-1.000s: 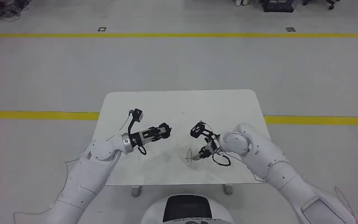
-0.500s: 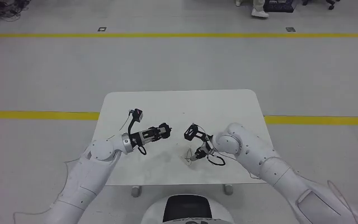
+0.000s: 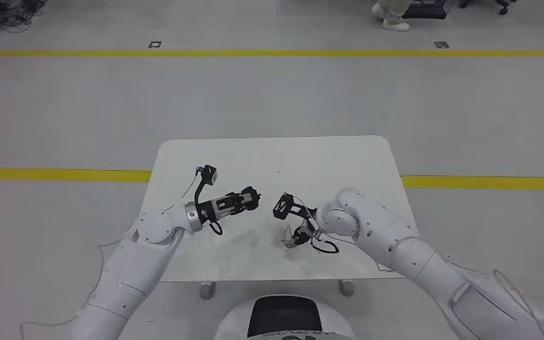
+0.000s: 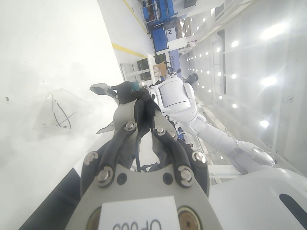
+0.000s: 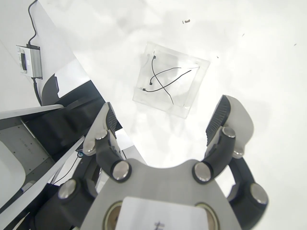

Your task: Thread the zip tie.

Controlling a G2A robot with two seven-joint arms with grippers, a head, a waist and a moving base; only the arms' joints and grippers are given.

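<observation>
A small clear tray (image 5: 202, 71) lies on the white table with a few thin black zip ties (image 5: 165, 77) crossed inside it. My right gripper (image 5: 165, 118) hangs open just above the tray's near edge, nothing between its ribbed fingers (image 5: 219, 114). In the top view the tray (image 3: 293, 239) sits near the table's front, with the right gripper (image 3: 297, 226) over it. My left gripper (image 3: 252, 197) is held above the table to the tray's left, pointing at the right arm. Its fingers (image 4: 130, 96) are pressed together; I see no zip tie in them. The tray (image 4: 43, 112) lies off to its side.
The white table (image 3: 340, 161) is bare apart from the tray and a tiny dark scrap (image 5: 186, 21). The table's front edge runs close in front of the tray. A grey power box (image 5: 28, 59) with a cable lies on the floor below.
The right arm has swung to the left, bringing its gripper over the tray and closer to the left gripper. The left arm has not moved.
</observation>
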